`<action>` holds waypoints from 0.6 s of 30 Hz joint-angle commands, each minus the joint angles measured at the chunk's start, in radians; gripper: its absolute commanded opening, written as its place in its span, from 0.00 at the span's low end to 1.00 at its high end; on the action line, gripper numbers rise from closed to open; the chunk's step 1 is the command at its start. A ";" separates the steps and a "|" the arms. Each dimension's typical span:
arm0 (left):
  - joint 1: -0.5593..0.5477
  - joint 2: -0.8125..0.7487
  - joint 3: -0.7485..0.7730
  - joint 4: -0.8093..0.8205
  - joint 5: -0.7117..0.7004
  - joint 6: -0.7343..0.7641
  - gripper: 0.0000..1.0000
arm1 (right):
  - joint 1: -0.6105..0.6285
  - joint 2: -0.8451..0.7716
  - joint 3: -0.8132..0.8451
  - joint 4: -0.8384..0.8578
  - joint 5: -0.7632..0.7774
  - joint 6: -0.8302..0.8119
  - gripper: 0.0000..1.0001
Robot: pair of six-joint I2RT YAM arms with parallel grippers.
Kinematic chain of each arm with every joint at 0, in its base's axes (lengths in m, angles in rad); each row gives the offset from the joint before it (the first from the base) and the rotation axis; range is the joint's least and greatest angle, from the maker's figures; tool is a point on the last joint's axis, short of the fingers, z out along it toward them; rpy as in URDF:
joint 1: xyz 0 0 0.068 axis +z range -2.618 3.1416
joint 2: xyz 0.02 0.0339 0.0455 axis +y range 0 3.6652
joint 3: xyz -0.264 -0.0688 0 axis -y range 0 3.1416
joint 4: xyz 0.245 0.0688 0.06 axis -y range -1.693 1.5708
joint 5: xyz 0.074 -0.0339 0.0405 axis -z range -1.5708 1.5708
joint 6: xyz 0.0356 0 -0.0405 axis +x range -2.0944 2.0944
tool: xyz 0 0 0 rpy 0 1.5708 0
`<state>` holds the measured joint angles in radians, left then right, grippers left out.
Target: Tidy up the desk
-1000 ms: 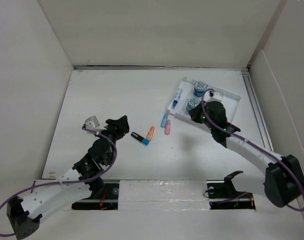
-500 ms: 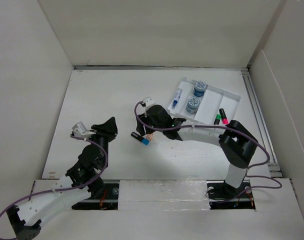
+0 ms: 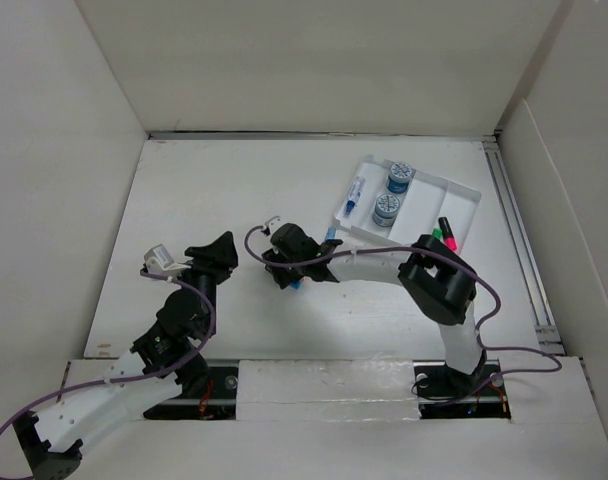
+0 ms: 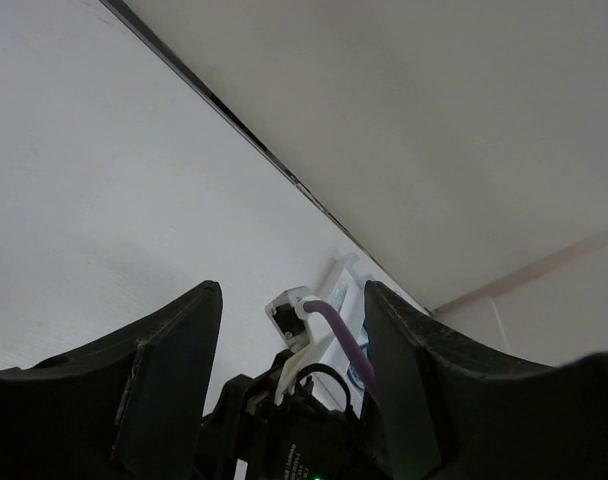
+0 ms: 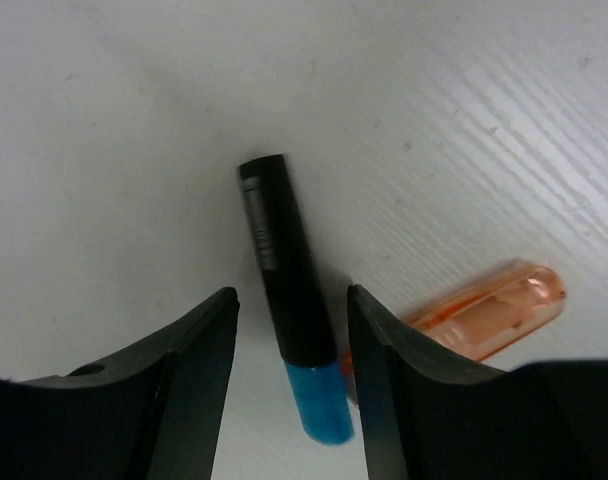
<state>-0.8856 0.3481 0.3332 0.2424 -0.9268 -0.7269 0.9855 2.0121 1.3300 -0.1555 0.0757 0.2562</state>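
My right gripper (image 5: 291, 293) hangs low over the middle of the desk (image 3: 214, 190). Its jaws are spread wide, and a black marker (image 5: 282, 270) with a blue end lies on the surface between the fingers. I can't see either finger touching it. An orange pen (image 5: 489, 315) lies just beside the marker's blue end. My left gripper (image 4: 289, 295), off to the left, is also spread wide and holds nothing. A tray (image 3: 462, 200) with two round tubs (image 3: 385, 208) sits at the desk's far right.

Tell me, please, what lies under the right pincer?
A black marker with a blue end lies on the desk under the right pincer; an orange pen beside it is partly covered.
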 commanded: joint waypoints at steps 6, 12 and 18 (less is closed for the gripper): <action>0.004 0.006 -0.005 0.031 -0.014 0.004 0.56 | 0.061 0.013 0.002 -0.052 0.058 0.009 0.40; 0.004 0.006 -0.005 0.034 -0.014 0.003 0.56 | 0.070 -0.038 -0.051 0.014 0.058 0.074 0.13; 0.004 0.015 -0.006 0.047 0.005 0.015 0.58 | 0.038 -0.222 -0.107 0.141 0.085 0.120 0.08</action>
<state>-0.8856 0.3519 0.3332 0.2432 -0.9249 -0.7258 1.0428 1.9129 1.2266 -0.1287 0.1272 0.3332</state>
